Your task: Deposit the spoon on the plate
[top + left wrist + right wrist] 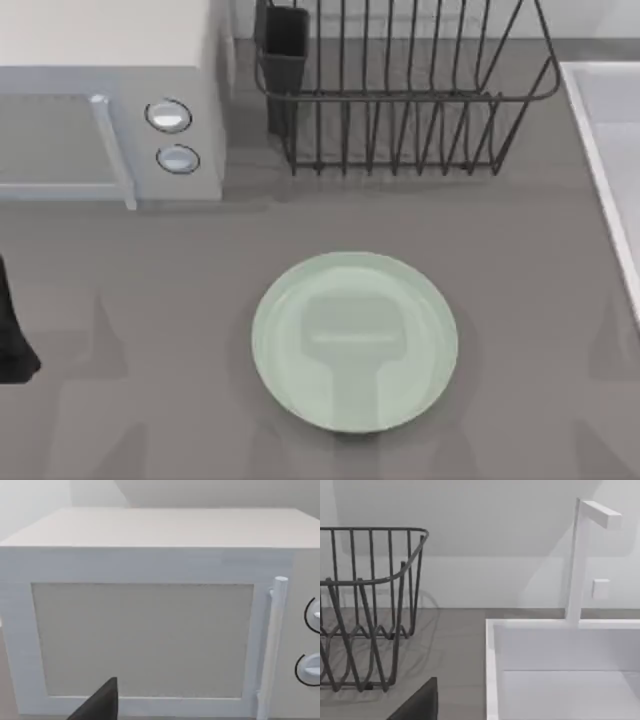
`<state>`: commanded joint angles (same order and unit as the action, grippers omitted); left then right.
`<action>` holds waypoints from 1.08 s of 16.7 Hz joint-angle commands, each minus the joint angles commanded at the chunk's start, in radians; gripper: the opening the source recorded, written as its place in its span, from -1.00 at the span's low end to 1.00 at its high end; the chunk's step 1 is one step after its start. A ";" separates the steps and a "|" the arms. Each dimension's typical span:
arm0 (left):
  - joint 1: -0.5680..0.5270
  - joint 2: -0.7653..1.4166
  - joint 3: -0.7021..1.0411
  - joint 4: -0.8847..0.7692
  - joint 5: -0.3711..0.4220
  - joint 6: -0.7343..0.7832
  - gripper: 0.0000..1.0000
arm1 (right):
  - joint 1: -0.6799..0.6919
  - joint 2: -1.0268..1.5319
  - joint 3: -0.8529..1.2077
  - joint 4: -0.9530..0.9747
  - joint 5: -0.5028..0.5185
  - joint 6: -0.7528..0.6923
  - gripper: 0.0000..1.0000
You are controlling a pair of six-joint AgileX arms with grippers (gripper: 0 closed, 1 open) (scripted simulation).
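Note:
The pale mint-green plate [355, 340] lies flat on the grey table, a little right of centre and towards the front, with nothing on it. The spoon is out of view. My left arm [12, 335] is a dark shape at the table's left edge, well left of the plate. A dark part of my left gripper [97, 704] shows in the left wrist view, facing the microwave door. My right gripper [417, 704] shows as a dark part in the right wrist view, between the rack and the sink.
A white microwave [110, 120] with a door handle and two knobs stands at the back left. A dark wire dish rack [400, 90] holding a dark cup sits at the back centre. A white sink [610, 170] with a faucet [580, 560] runs along the right edge.

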<state>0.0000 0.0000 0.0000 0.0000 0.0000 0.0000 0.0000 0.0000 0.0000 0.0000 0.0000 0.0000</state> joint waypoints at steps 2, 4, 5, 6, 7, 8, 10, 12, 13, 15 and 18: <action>0.000 0.000 0.000 0.000 0.000 0.000 1.00 | 0.000 0.001 0.001 -0.001 0.000 -0.001 1.00; 0.000 0.000 0.000 0.000 0.000 0.000 1.00 | -0.016 0.033 0.025 -0.029 0.002 -0.033 1.00; 0.000 0.000 0.000 0.000 0.000 0.000 1.00 | -0.031 0.065 0.049 -0.056 0.004 -0.065 1.00; 0.000 0.000 0.000 0.000 0.000 0.000 1.00 | -0.049 0.107 0.078 -0.090 0.006 -0.108 1.00; 0.000 0.000 0.000 0.000 0.000 0.000 1.00 | -0.070 0.159 0.113 -0.131 0.007 -0.162 1.00; 0.000 0.000 0.000 0.000 0.000 0.000 1.00 | -0.093 0.220 0.152 -0.177 0.008 -0.226 1.00; 0.000 0.000 0.000 0.000 0.000 0.000 1.00 | -0.144 0.363 0.240 -0.285 0.009 -0.384 1.00; 0.000 0.000 0.000 0.000 0.000 0.000 1.00 | -0.199 0.526 0.336 -0.407 0.009 -0.576 1.00; 0.000 0.000 0.000 0.000 0.000 0.000 1.00 | -0.227 0.612 0.384 -0.470 0.008 -0.680 1.00; 0.000 0.000 0.000 0.000 0.000 0.000 1.00 | -0.283 0.784 0.481 -0.598 0.007 -0.892 1.00; 0.000 0.000 0.000 0.000 0.000 0.000 1.00 | -0.360 1.019 0.620 -0.776 0.006 -1.183 1.00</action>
<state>0.0000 0.0000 0.0000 0.0000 0.0000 0.0000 -0.3602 1.0191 0.6202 -0.7765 0.0056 -1.1833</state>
